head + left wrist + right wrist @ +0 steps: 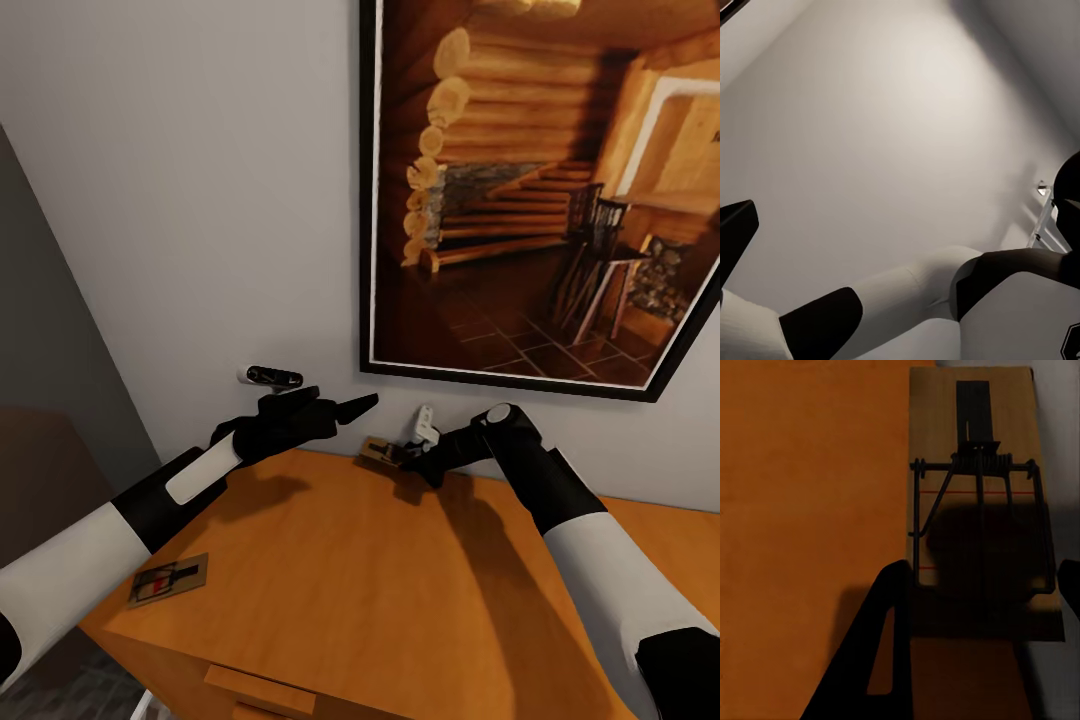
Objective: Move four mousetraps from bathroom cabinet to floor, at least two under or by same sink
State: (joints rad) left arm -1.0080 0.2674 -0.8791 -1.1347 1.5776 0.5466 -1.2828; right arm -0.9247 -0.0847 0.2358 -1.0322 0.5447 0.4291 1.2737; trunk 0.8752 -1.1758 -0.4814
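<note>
Near-corner mousetrap, wrist-view mousetrap between jaws

A home room: framed log-cabin picture hangs above a wooden cabinet.

No readable text, label, brand or number anywhere. Only a red mark on the mousetrap lying at about 7 o'clock on the cabinet top in the head view, too small to read as a sign. Thin red lines across the board of the second mousetrap in the right wrist view, without letters.
</note>
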